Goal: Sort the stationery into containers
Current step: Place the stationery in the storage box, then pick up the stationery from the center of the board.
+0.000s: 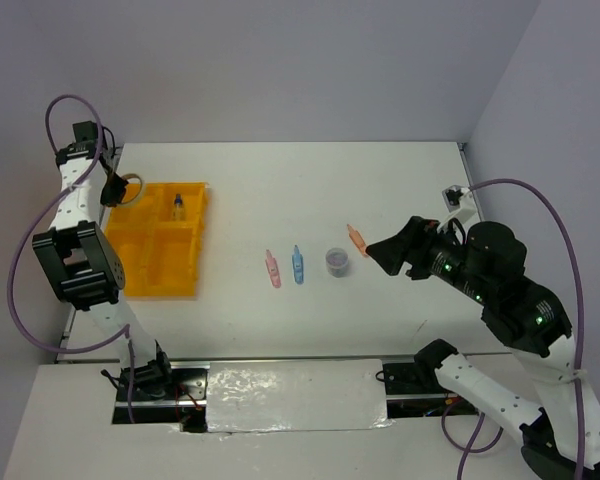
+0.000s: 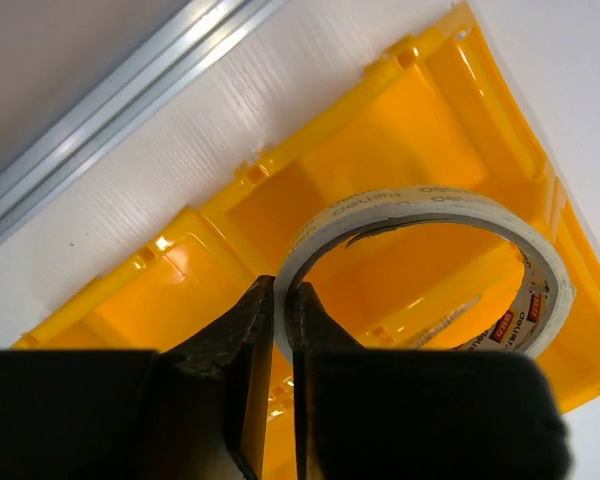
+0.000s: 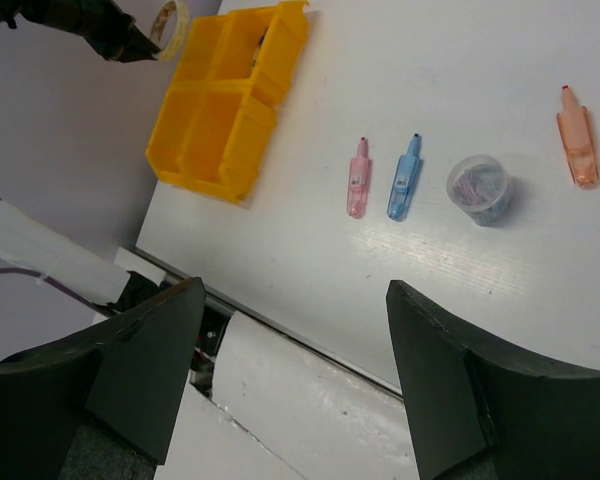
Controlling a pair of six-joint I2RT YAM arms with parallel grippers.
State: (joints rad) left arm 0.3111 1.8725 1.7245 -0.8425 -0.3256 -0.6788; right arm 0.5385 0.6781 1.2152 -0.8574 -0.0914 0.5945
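The yellow-orange tray [image 1: 145, 272] lies at the left. A clear bottle with a blue cap [image 1: 178, 207] lies in its far right compartment. My left gripper [image 1: 116, 190] is shut on the beige tape ring [image 1: 132, 187] and holds it above the tray's far left corner. The left wrist view shows the jaws [image 2: 284, 300] pinching the ring's wall [image 2: 400, 197] over the tray [image 2: 410, 110]. The pink marker [image 1: 273, 268], blue marker [image 1: 297, 263], clear round jar [image 1: 337, 262] and orange marker [image 1: 356, 239] lie mid-table. My right gripper [image 1: 380, 250] is open and empty, above the table right of the orange marker.
The right wrist view shows the tray [image 3: 220, 110], pink marker [image 3: 357, 178], blue marker [image 3: 405, 178], jar [image 3: 479, 188] and orange marker [image 3: 578, 145] in a row. A metal rail [image 2: 110, 95] runs along the table's left edge beside the tray.
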